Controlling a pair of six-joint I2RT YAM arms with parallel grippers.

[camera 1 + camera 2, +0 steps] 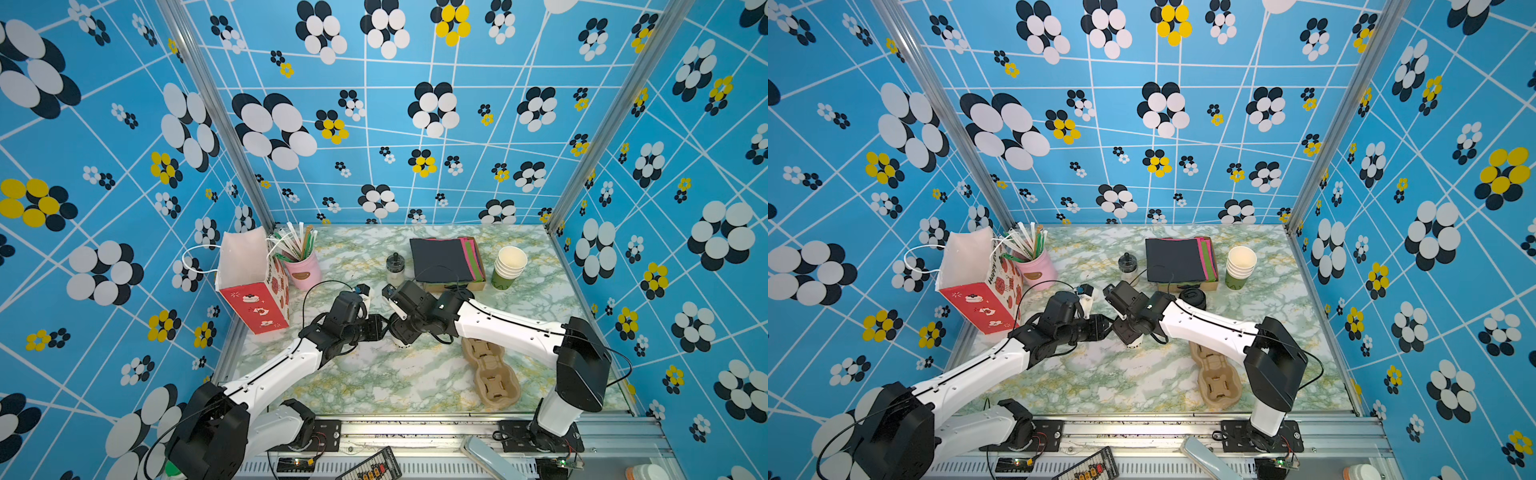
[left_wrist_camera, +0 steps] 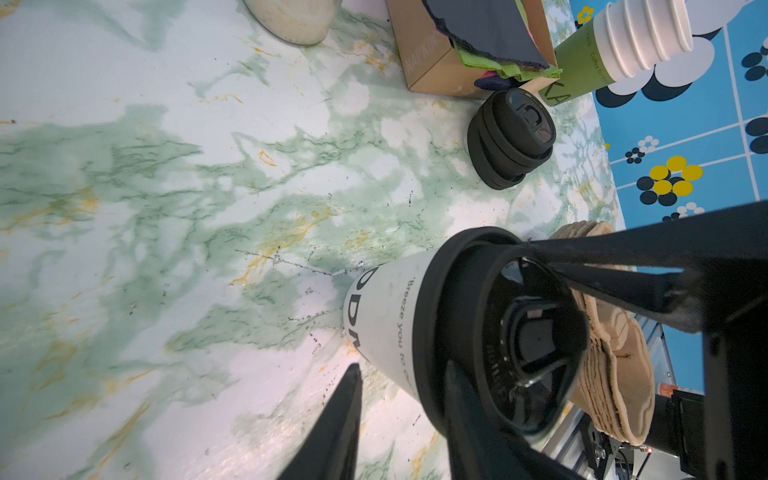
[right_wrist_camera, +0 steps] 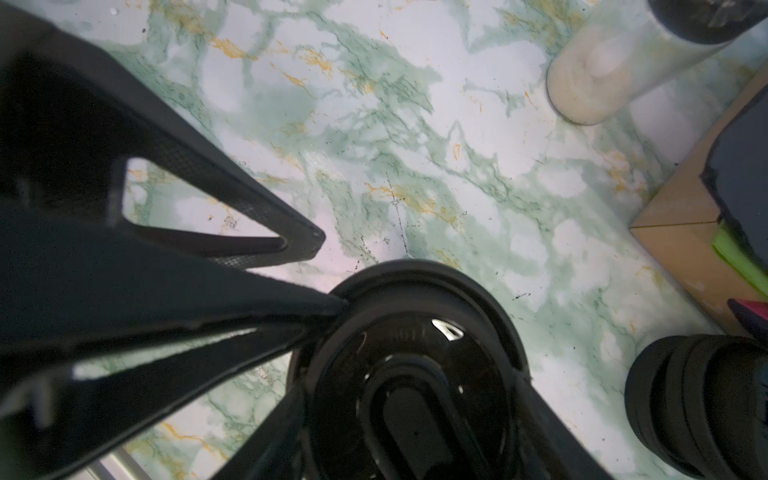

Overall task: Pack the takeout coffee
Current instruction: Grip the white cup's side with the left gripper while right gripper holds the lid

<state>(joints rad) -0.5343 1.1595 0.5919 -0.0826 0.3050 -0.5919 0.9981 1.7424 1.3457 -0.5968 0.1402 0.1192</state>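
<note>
White cup (image 2: pixel 390 324) with black lettering, black lid (image 2: pixel 498 332). Table (image 1: pixel 374 382) white marble with green veins, yellow flecks. Walls (image 1: pixel 415 104) blue, white grid lines, black-white and black-yellow flowers. Bag (image 1: pixel 253 286) red with white top. Pink jar (image 1: pixel 305 272). Tan cup carrier (image 1: pixel 492 376). Green cup stack (image 1: pixel 507 266), cream insides.

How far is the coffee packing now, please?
Done: the black lid sits on the cup. In hand: both grippers work at that lid, fingertips on its rim; the right one grips the lidded cup. Left: the cup stands on the table, not yet in the cardboard carrier or bag.
</note>
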